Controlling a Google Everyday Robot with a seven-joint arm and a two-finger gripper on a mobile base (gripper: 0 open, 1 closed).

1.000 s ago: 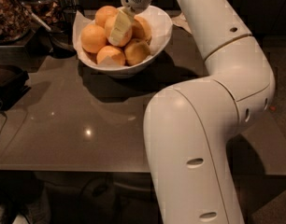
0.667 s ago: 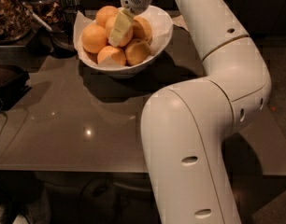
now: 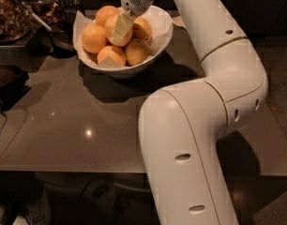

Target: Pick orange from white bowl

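Observation:
The white bowl [image 3: 134, 69] with a paper liner stands at the back of the grey table and holds several oranges. My gripper [image 3: 121, 28] reaches down from above into the bowl and rests on the middle orange [image 3: 109, 28] at the top of the pile. Other oranges lie around it: one to the left [image 3: 94, 37], one in front [image 3: 110, 55], one to the front right [image 3: 137, 50]. The gripper's pale tip covers part of the middle orange.
My white arm [image 3: 195, 149] fills the right foreground and hides that part of the table [image 3: 64, 125]. A dark tray of brown food [image 3: 10, 13] and a dark dish [image 3: 59, 43] stand left of the bowl. A black object [image 3: 7, 86] lies at the left edge.
The arm has shifted slightly and the gripper has been closing; the gripper stays on the same orange in the bowl.

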